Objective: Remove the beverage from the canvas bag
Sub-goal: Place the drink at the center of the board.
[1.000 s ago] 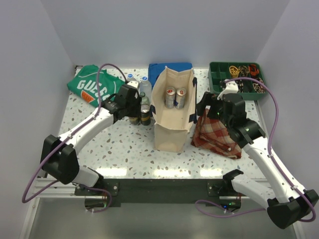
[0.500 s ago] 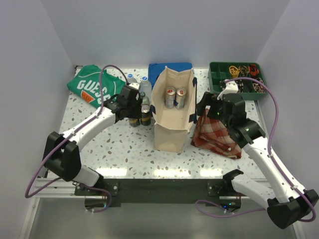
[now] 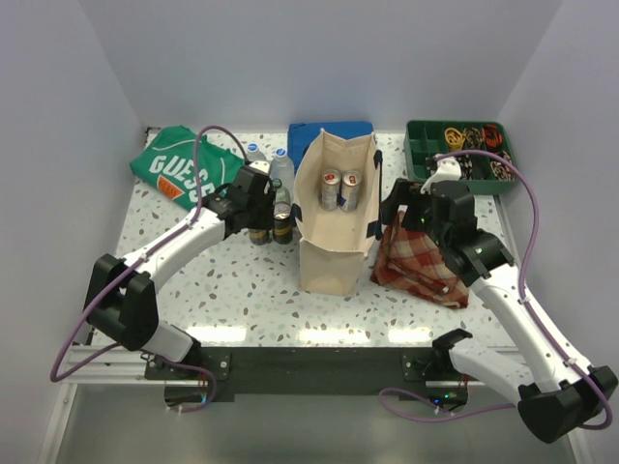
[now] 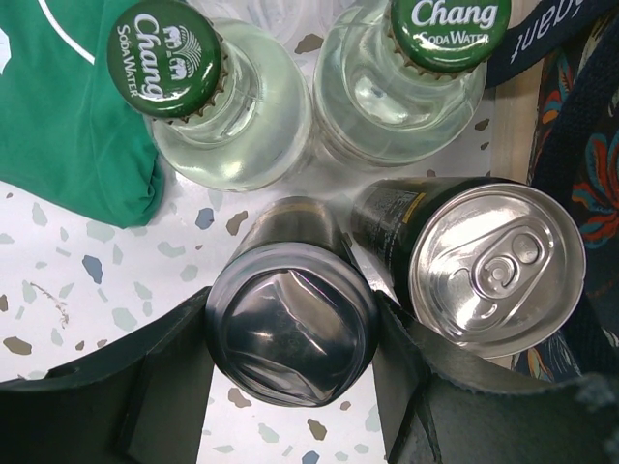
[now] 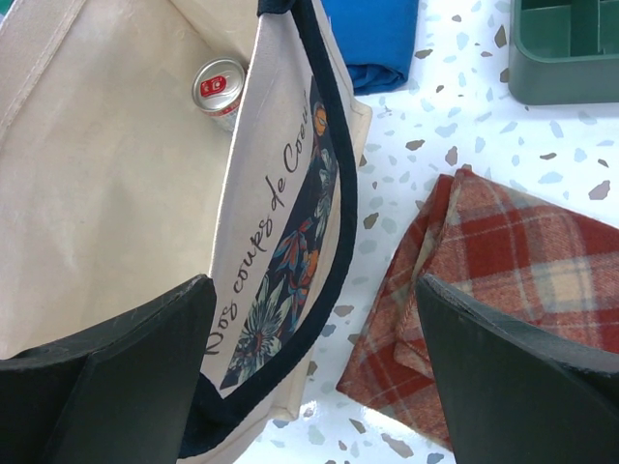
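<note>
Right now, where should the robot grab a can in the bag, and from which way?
Grip a can around its round sides near the top, coming straight down through the open mouth of the bag. Both cans stand upright, lids up, deep between tall cloth walls, so a sideways reach looks blocked and only their tops are exposed.

My two arms, the left arm (image 3: 184, 237) and the right arm (image 3: 508, 295), are alike: white shells between bulky black joint housings. A purple cable (image 3: 513, 172) runs along each arm in loose loops. Both bases are bolted to a dark plate (image 3: 319, 365) on a silver rail (image 3: 97, 363). The left gripper (image 4: 290, 387) and the right gripper (image 5: 314, 387) each have two broad, matte black fingers (image 5: 513, 387).
</note>
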Action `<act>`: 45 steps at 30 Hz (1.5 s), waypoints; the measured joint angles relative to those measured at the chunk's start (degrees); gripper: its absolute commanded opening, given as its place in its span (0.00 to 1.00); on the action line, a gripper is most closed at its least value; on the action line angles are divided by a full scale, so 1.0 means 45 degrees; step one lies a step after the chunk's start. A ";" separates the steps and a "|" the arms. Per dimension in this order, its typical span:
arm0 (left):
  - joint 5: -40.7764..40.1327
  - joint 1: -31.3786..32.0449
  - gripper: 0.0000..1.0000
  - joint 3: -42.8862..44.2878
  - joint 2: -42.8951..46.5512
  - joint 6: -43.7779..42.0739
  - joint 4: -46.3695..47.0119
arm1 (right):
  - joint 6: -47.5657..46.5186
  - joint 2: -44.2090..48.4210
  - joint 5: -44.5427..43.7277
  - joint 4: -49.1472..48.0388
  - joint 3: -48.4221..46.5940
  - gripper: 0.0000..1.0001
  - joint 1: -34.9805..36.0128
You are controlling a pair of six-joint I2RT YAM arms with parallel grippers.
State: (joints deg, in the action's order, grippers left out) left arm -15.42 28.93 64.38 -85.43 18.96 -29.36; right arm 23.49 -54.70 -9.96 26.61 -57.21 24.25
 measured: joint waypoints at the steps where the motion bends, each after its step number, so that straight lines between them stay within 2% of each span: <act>1: -0.0029 0.0000 0.00 -0.0005 0.0000 0.0000 0.0010 | 0.0000 -0.0024 0.0000 0.0000 0.0000 0.89 0.0000; 5: -0.0068 0.0000 0.00 -0.0005 0.0000 0.0015 0.0034 | 0.0005 -0.0049 0.0000 0.0000 0.0000 0.89 0.0000; 7: -0.0073 0.0000 0.07 -0.0005 0.0000 0.0034 0.0039 | 0.0005 -0.0049 0.0000 0.0000 0.0000 0.89 0.0000; 9: -0.0087 0.0000 0.08 -0.0005 0.0000 0.0092 0.0039 | 0.0000 -0.0049 0.0000 0.0000 0.0000 0.89 0.0000; 15: -0.0097 0.0000 0.24 -0.0010 0.0000 0.0311 0.0044 | 0.0000 -0.0102 0.0005 0.0000 0.0000 0.89 0.0000; 21: -0.0146 0.0000 0.36 -0.0029 0.0000 0.0374 0.0063 | 0.0005 -0.0107 0.0015 0.0000 0.0005 0.89 0.0000; 28: -0.0219 0.0000 0.40 -0.0058 -0.0005 0.0437 0.0146 | 0.0005 -0.0107 0.0015 0.0000 0.0005 0.89 0.0000; 39: -0.0330 0.0000 0.70 -0.0058 -0.0005 0.0578 0.0146 | 0.0005 -0.0107 0.0015 0.0000 0.0005 0.89 0.0000; 45: -0.0544 -0.0010 0.80 -0.0058 0.0010 0.0627 0.0437 | 0.0005 -0.0107 0.0024 0.0000 0.0005 0.89 0.0000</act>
State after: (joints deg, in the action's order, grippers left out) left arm -17.87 28.88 64.12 -85.38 21.78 -27.40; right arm 23.51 -55.18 -9.85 26.61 -57.19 24.25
